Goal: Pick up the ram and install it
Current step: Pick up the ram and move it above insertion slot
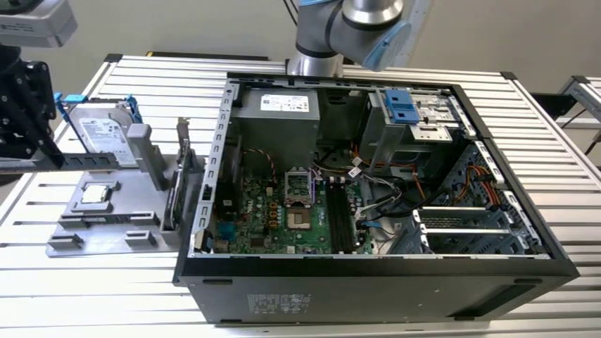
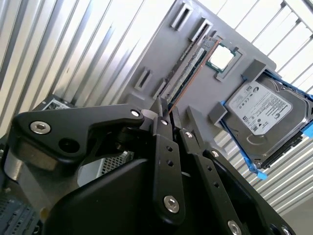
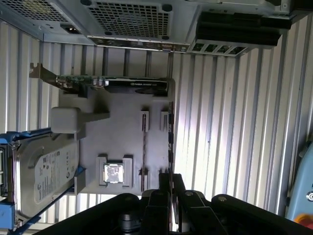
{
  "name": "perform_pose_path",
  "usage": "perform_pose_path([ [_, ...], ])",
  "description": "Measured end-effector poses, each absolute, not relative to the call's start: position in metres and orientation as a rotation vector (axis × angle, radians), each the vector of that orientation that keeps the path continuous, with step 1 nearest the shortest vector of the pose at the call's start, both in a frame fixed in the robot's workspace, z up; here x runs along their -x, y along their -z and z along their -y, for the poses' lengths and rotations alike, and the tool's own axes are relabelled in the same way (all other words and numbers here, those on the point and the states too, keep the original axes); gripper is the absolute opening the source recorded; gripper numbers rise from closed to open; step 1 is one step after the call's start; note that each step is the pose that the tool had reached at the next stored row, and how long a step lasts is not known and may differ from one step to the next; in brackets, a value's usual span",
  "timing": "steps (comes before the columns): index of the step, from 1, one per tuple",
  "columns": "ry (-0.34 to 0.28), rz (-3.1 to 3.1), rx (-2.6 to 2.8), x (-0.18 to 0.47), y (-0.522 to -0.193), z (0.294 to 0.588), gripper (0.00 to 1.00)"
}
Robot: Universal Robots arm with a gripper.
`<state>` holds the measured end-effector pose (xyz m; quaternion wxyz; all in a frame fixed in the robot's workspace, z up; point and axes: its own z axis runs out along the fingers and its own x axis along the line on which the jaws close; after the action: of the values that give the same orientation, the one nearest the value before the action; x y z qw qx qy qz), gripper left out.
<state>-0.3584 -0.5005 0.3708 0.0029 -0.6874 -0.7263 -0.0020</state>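
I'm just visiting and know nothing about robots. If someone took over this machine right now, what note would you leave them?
End effector: closed on the ram, holding it between the fingers.
Ram: held in the gripper, in the air above the gray holder, outside the open computer case.
Done: ram gripped and lifted.
Left: ram not yet carried to the case or installed.

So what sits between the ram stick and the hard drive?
A square silver chip on the grey tray lies between ram and hard drive, in the second wrist view.
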Motion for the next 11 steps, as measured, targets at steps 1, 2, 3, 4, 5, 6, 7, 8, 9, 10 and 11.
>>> perform_pose_path([
  [1, 0.007, 2.277, 2.155, 0.357, -0.371, 0.500, 0.00],
  [2, 0.006, 2.277, 2.155, 0.356, -0.371, 0.501, 0.00],
  [3, 0.007, 2.277, 2.155, 0.355, -0.371, 0.501, 0.00],
  [4, 0.006, 2.277, 2.155, 0.354, -0.371, 0.500, 0.00],
  [5, 0.006, 2.277, 2.155, 0.353, -0.371, 0.500, 0.00],
  [6, 0.006, 2.277, 2.155, 0.352, -0.371, 0.500, 0.00],
  [7, 0.006, 2.277, 2.155, 0.351, -0.371, 0.500, 0.00],
  [8, 0.006, 2.277, 2.155, 0.350, -0.371, 0.500, 0.00],
  [9, 0.007, 2.277, 2.155, 0.348, -0.371, 0.500, 0.00],
  [10, 0.007, 2.277, 2.155, 0.347, -0.371, 0.500, 0.00],
  [11, 0.007, 2.277, 2.155, 0.345, -0.371, 0.500, 0.00],
])
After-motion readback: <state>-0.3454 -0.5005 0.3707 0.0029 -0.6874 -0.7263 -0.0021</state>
